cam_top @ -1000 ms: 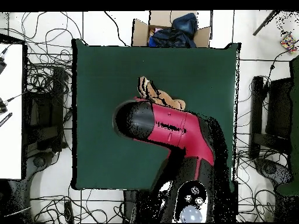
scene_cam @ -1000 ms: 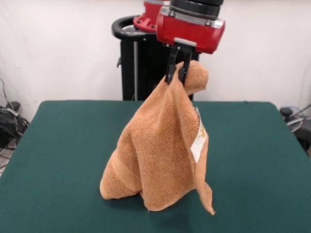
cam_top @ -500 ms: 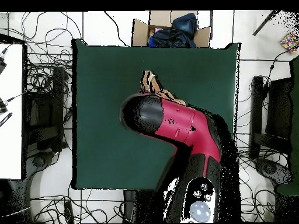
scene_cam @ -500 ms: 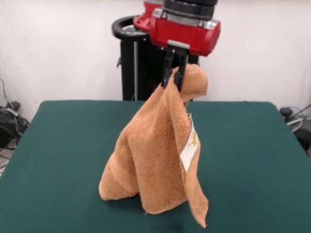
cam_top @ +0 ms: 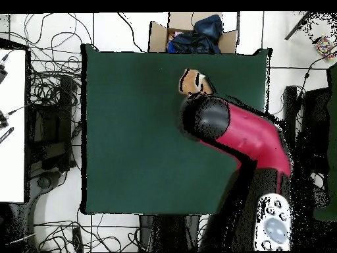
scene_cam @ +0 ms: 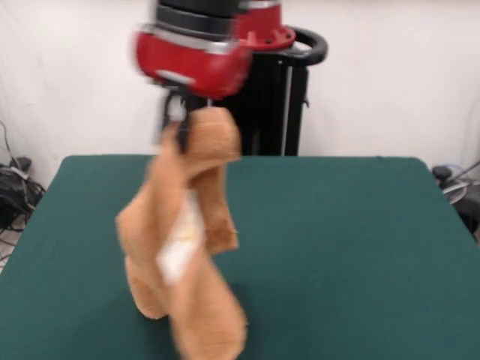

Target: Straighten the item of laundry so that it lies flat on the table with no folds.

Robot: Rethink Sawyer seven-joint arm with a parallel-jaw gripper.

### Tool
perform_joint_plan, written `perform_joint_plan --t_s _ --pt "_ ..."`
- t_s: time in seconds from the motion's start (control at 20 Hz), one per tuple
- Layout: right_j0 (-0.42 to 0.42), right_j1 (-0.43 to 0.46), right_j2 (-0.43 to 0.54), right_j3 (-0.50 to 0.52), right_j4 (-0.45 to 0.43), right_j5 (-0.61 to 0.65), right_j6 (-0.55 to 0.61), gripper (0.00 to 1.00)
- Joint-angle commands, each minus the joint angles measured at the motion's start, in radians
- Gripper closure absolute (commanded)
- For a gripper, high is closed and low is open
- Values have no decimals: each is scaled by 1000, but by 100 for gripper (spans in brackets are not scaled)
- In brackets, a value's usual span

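I have the gripper [scene_cam: 174, 124] raised over the left of the green tabletop [scene_cam: 360, 240], its fingers pinching the orange-tan hand towel [scene_cam: 184, 247] by one end so its crumpled length hangs free to unfurl, bottom just brushing the felt.

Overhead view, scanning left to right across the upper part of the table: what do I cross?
Bare green table → orange-tan towel peeking out → red arm, which hides the gripper here.
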Motion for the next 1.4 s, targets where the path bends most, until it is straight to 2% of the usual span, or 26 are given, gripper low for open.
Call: perform_joint_plan --t_s 0.05,0.3,0.5,0.95,1.4 --pt "-165 42 150 -108 -76 21 -198 100" --pt "-275 65 227 -205 -142 84 -293 100" --pt "-312 47 265 -193 -193 111 -300 100" --pt "-240 -27 218 -68 -268 60 -161 100" --pt "-158 13 225 24 -309 3 -102 100"
